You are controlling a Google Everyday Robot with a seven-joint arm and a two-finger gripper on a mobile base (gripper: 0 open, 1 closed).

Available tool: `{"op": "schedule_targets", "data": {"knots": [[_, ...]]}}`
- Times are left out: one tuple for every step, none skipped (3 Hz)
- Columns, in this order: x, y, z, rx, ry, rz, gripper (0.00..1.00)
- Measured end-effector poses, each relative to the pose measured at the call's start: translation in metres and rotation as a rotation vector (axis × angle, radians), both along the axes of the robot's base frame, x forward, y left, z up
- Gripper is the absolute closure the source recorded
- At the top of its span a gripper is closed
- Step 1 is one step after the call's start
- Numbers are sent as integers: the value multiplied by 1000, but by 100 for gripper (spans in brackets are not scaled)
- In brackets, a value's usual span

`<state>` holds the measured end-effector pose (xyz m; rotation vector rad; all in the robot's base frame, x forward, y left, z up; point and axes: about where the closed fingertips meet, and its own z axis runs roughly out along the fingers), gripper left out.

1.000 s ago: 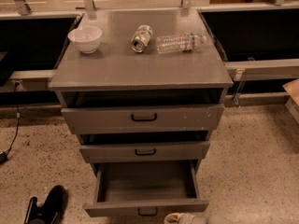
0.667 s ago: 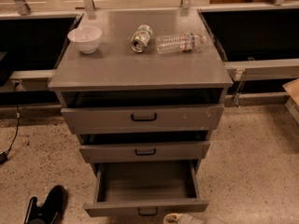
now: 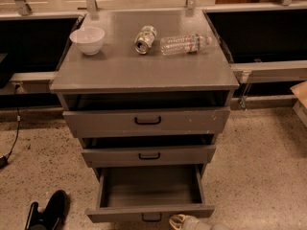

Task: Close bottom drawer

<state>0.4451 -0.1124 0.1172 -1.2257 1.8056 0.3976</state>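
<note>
Drawers take up the middle of our view: a grey cabinet [image 3: 144,71] holds three of them, one above the other. The bottom drawer [image 3: 148,188] stands pulled well out toward 6 o'clock, with its inside open to our view. Its low front panel carries a small black handle [image 3: 151,218] close to the lower edge of the view. The middle drawer [image 3: 148,155] and the top drawer [image 3: 146,121] each stand out a little as well, with a dark gap showing behind each front.

The gripper [image 3: 189,222] sits at about 5 o'clock, at the very bottom of the view. It is a pale shape just beside the front panel of the bottom drawer, on the 3 o'clock side of the handle. Most of it is cut off, so we cannot tell whether it is open or closed, nor whether it touches the panel.

On the cabinet top a white bowl [image 3: 87,40] sits toward 10 o'clock. A can [image 3: 145,39] lies on its side near 12 o'clock, and a clear plastic bottle [image 3: 184,43] lies on its side just beside it toward 3 o'clock. At 7 o'clock, on the speckled floor [image 3: 268,166], we see a black object [image 3: 48,213], partly cut off.
</note>
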Motion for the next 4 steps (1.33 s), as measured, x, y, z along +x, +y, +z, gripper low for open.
{"op": "schedule_targets", "data": {"knots": [[12,-2,-3,-6,-11,-17,81],[12,-2,-3,-6,-11,-17,58],[12,-2,-3,-6,-11,-17,35],[12,-2,-3,-6,-11,-17,11]]}}
